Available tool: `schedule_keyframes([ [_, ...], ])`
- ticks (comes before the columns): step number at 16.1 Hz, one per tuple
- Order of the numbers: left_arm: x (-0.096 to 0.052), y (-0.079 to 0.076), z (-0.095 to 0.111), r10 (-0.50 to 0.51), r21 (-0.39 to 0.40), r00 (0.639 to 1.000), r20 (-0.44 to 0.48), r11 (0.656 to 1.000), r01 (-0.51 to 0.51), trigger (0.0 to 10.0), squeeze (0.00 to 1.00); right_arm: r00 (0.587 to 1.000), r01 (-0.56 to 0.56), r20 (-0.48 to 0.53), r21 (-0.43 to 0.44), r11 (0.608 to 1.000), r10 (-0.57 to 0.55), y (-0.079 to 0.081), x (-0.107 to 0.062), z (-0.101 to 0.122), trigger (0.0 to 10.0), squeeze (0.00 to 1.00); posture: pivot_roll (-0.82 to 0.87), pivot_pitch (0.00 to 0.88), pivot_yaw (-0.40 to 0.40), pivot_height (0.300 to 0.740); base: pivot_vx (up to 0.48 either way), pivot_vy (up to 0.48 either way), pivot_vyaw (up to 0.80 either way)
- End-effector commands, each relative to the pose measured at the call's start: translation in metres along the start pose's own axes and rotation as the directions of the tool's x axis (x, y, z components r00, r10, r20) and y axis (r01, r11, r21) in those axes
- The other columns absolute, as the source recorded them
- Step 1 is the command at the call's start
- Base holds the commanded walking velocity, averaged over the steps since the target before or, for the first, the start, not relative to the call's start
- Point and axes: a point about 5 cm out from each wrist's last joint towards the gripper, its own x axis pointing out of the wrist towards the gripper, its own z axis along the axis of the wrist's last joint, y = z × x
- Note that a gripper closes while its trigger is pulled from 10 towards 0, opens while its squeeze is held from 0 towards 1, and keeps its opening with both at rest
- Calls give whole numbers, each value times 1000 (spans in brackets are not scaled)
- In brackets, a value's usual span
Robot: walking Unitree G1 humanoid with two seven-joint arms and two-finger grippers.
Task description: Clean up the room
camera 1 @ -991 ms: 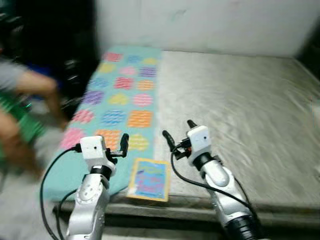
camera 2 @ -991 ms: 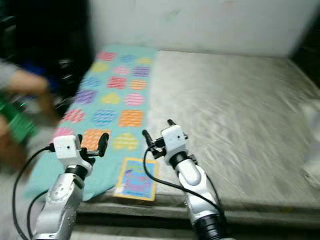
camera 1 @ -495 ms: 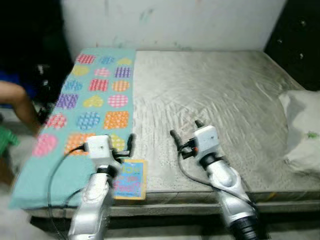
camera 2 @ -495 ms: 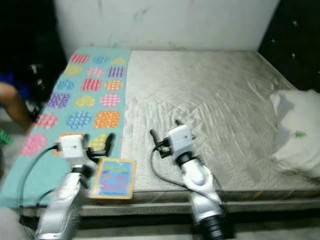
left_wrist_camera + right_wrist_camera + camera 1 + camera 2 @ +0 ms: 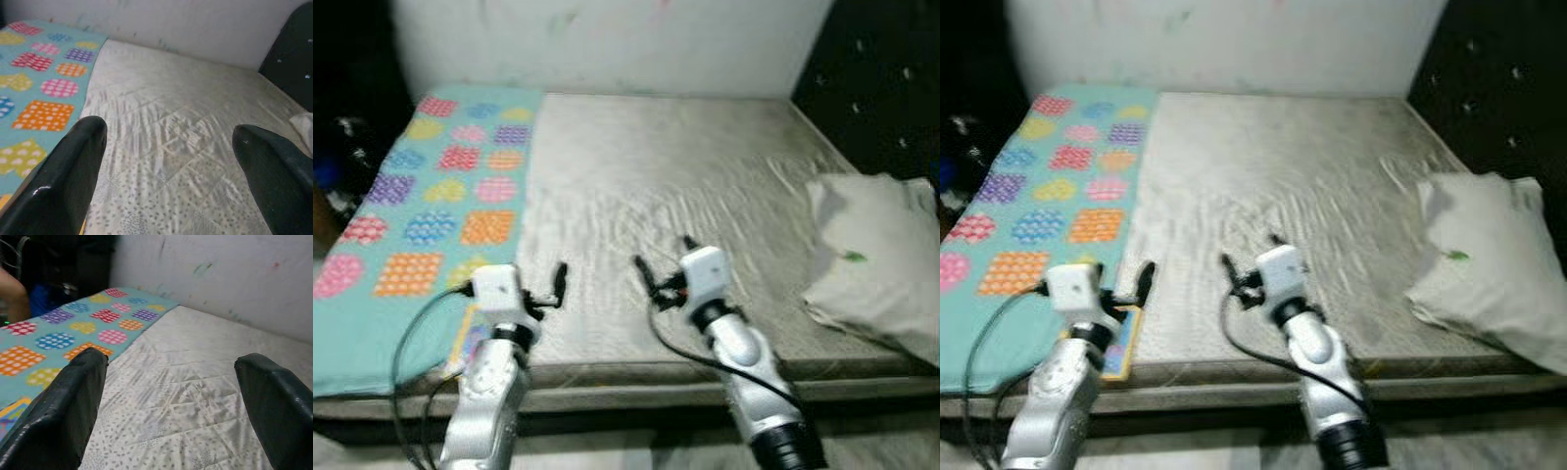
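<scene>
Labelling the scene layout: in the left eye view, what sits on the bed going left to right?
Teal patterned blanket → bare grey mattress → white pillow. In front of the bed's near edge: left pincer, then right pincer, both open and empty.

Teal blanket point(image 5: 421, 186) with multicoloured patterned patches; silvery-grey mattress point(image 5: 666, 186); white pillow point(image 5: 871, 255).

Before you, a book point(image 5: 1119, 345) with a yellow-edged, colourful cover lies flat at the bed's near edge on the teal patterned blanket point(image 5: 421, 211), while a rumpled white pillow point(image 5: 1485, 264) rests on the bed's far right side.
</scene>
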Motion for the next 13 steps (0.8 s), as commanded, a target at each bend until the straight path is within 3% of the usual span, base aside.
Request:
schedule_keyframes([
  [1,1,-6,1,-19,-3,1000,5,1000,19,10000,0,1000,17,-7,-10,1000,-17,-8,-2,-1,10000,0,-15,53,-32,740,0,0,0],
  [6,0,-10,4,-64,-28,997,38,997,65,10000,0,1000,16,-7,-9,1000,-17,-7,-1,-1,10000,0,-15,56,-31,740,0,0,0],
  [13,0,-10,7,-83,-48,995,57,995,86,10000,0,1000,21,-11,-5,1000,-21,-7,-1,-2,10000,0,-13,56,-28,740,318,0,0],
])
